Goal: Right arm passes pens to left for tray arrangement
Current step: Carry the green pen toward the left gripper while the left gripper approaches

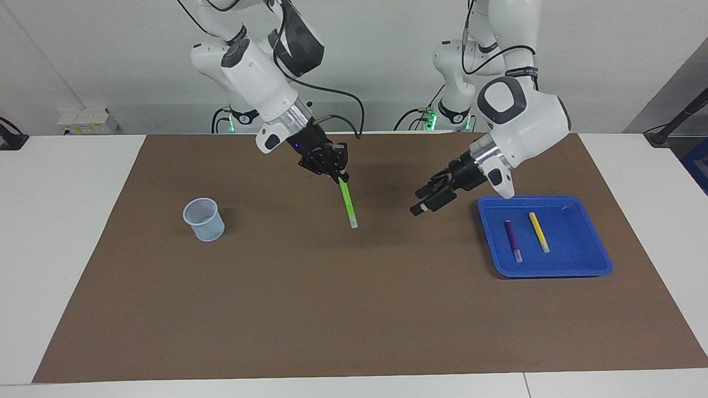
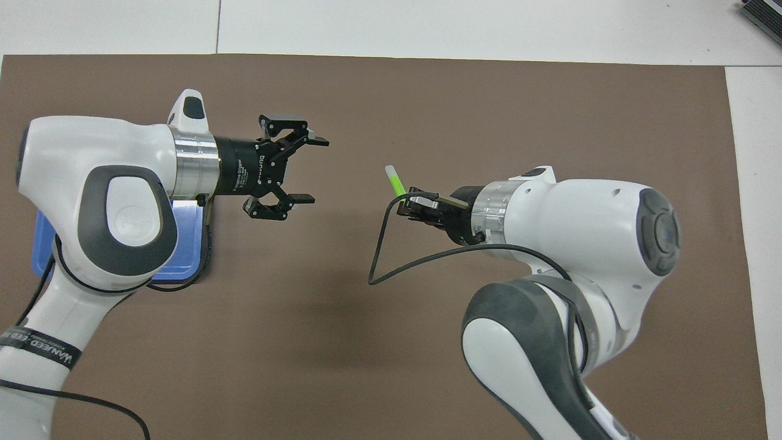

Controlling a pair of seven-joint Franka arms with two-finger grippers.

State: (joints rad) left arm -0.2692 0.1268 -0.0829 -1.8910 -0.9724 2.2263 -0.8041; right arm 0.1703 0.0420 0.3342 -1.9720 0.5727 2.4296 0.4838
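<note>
My right gripper (image 1: pixel 341 176) (image 2: pixel 404 198) is shut on the top of the green pen (image 1: pixel 347 203) (image 2: pixel 395 181) and holds it up over the middle of the brown mat, its pale clear end pointing down. My left gripper (image 1: pixel 427 203) (image 2: pixel 313 170) is open and empty in the air between the green pen and the blue tray (image 1: pixel 581 266), pointing toward the pen with a gap between them. The purple pen (image 1: pixel 513 240) and the yellow pen (image 1: pixel 538 231) lie side by side in the tray. In the overhead view the left arm hides most of the tray (image 2: pixel 183 244).
A small pale blue translucent cup (image 1: pixel 204 219) stands on the brown mat (image 1: pixel 332 309) toward the right arm's end. A black cable (image 2: pixel 391 263) loops from the right wrist. White table borders the mat.
</note>
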